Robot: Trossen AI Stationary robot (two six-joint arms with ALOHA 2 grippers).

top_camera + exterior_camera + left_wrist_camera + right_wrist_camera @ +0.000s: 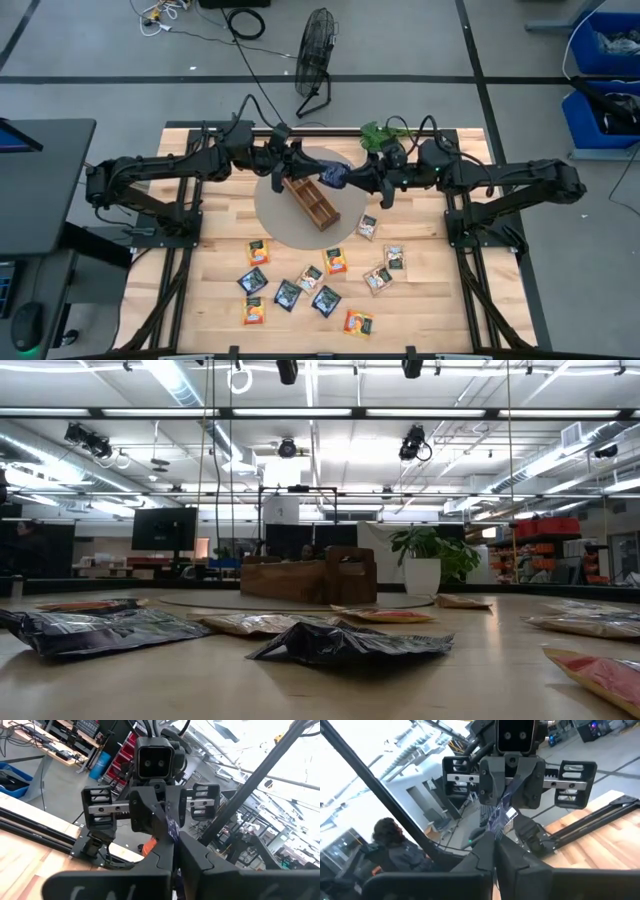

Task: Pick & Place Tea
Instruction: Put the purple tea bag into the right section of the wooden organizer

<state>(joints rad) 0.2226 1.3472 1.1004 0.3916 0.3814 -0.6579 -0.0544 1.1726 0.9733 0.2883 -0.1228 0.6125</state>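
The table [430,310] carries a grey mat [285,225] at the back with the wooden tray [311,202] lying slantwise on it, probably as the drop-off. In front, about a dozen sachets [326,300] lie loose and flat, well apart from the tray, waiting. Both arms meet above the tray: the left gripper [318,176] and right gripper [345,178] each pinch one dark blue sachet [334,177] from opposite sides, fingers narrowed onto its edges, seemingly a hand-over to reorient it before dropping it in
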